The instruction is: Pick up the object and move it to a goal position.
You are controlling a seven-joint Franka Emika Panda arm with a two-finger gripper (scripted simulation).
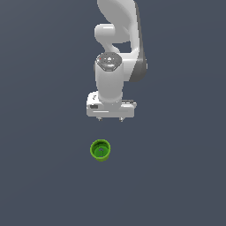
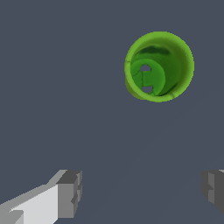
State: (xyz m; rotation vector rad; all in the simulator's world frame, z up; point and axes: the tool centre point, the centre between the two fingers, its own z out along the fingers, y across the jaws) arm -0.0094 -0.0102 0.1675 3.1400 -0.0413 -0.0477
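The fingers [image 2: 70, 194] are spread wide, with nothing between them: in the wrist view one grey pad shows at the end of a white finger body, and the other grey pad sits well apart from it at the frame's far side, bare surface filling the gap. In the exterior view the gripper [image 1: 110, 119] hangs from the white arm [image 1: 115, 57] with its two small tips pointing down, clear of anything.

The green cup [image 1: 100, 150] stands upright on the dark grey surface [image 1: 44, 176], apart from the fingers and untouched by them. In the exterior view it lies just beyond the fingertips, slightly toward the exterior view's left of the gripper's middle. No edge or corner of the surface shows in either view, so the cup's place on it cannot be told more closely.

Nothing stands between the fingers and the cup; only plain surface surrounds it.

In the wrist view the cup [image 2: 159, 66] opens toward the camera, its bright rim a full ring. Its inside is darker green with a lighter round floor, and two small grey spots show on that floor. Whether these are holes or marks cannot be told.
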